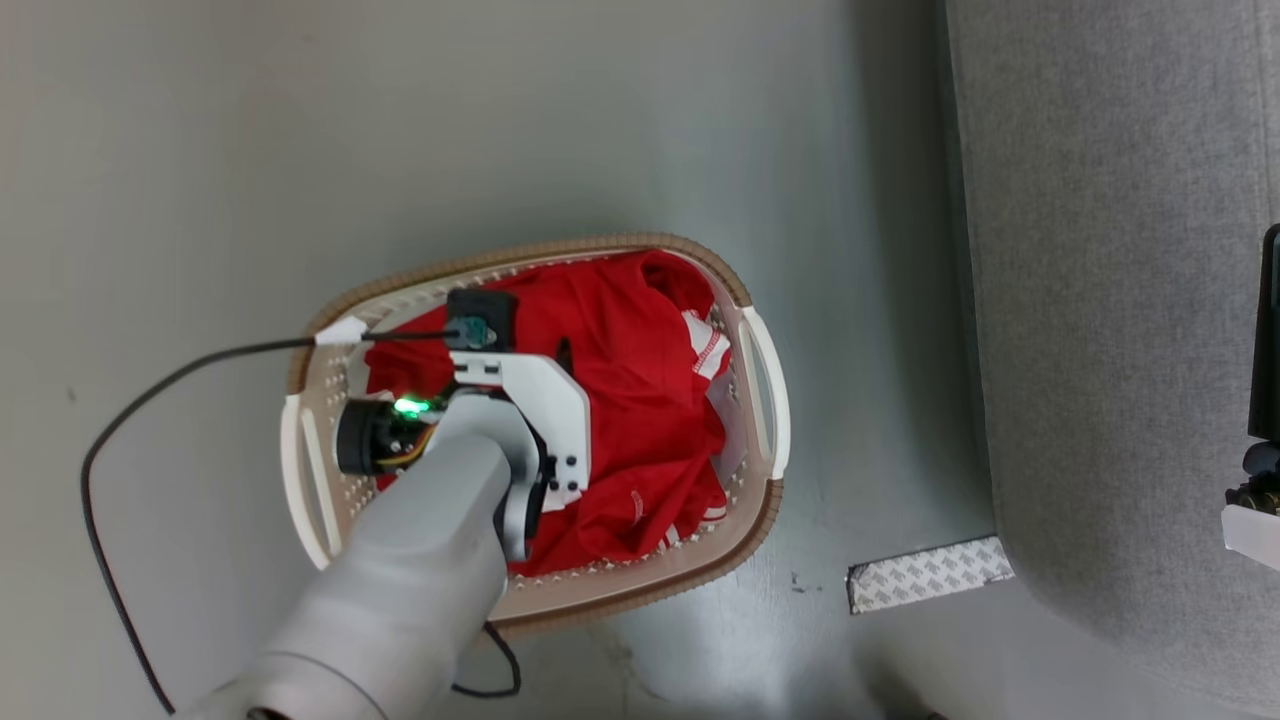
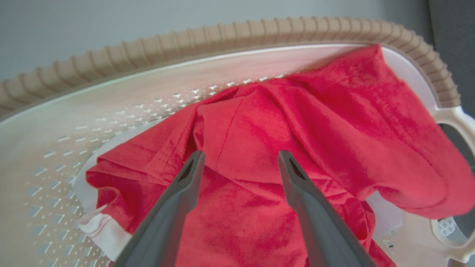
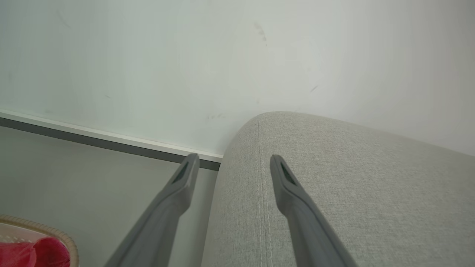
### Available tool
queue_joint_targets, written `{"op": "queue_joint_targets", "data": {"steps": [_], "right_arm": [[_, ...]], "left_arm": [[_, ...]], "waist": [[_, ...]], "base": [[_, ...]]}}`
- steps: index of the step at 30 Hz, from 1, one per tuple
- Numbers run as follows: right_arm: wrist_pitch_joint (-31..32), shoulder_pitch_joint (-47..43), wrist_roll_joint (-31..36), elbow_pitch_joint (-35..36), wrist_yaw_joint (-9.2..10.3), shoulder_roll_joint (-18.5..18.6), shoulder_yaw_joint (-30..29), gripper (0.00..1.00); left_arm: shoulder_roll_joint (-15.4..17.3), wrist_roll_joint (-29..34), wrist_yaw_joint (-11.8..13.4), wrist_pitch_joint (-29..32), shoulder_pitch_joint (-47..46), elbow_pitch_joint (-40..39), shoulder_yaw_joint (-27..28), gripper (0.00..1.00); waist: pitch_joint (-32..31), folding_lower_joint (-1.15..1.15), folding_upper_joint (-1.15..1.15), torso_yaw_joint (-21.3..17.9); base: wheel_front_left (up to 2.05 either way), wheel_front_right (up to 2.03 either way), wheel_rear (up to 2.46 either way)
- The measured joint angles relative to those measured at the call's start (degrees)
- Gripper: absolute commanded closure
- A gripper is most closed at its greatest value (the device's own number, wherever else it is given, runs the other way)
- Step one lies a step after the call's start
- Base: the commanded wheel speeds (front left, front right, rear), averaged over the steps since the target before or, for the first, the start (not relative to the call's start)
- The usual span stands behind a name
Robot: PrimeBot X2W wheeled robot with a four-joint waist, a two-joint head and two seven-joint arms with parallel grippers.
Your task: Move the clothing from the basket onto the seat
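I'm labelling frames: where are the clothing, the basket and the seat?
clothing (image 1: 640, 400), head view, middle of the red fabric.
basket (image 1: 600, 243), head view, its brown rim.
seat (image 1: 1100, 300), head view, bare grey upholstery.

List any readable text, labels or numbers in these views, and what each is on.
No legible text in any view.
Small white mark on the clothing: too small to read.
Grey patterned strip on the floor: repeating print, too blurred to read.
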State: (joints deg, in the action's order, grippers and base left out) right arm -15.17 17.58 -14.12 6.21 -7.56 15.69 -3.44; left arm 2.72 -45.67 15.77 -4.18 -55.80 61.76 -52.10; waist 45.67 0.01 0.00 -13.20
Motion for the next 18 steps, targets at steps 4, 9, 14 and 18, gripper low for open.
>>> {"op": "queue_joint_targets", "data": {"steps": [4,9,14,18], "right_arm": [[0.00,0.13,0.00,0.38,0.00,-0.16,0.03,0.00],[0.00,0.65,-0.07,0.80,0.00,-0.69,0.09,0.00],[0.00,0.99,-0.26,0.99,0.00,-1.00,0.19,0.00],[0.00,1.16,-0.43,1.14,0.00,-1.12,0.23,0.00]], "left_arm": [[-0.01,-1.80,0.44,-0.55,-1.92,1.42,-0.85,0.00],[-0.02,-2.09,0.76,-0.46,-4.00,3.60,-2.77,0.00],[-0.01,-2.80,0.76,-0.60,-5.63,4.83,-3.88,0.00],[0.01,-3.45,0.25,-0.63,-6.34,4.98,-5.11,0.00]], "waist": [[1.50,0.00,0.00,-0.43],[3.43,0.00,0.00,-1.09],[5.34,0.00,0.00,-1.62],[6.45,0.00,0.00,-2.05]], "base": [[0.00,0.00,0.00],[0.00,0.00,0.00],[0.00,0.00,0.00],[0.00,0.00,0.00]]}}
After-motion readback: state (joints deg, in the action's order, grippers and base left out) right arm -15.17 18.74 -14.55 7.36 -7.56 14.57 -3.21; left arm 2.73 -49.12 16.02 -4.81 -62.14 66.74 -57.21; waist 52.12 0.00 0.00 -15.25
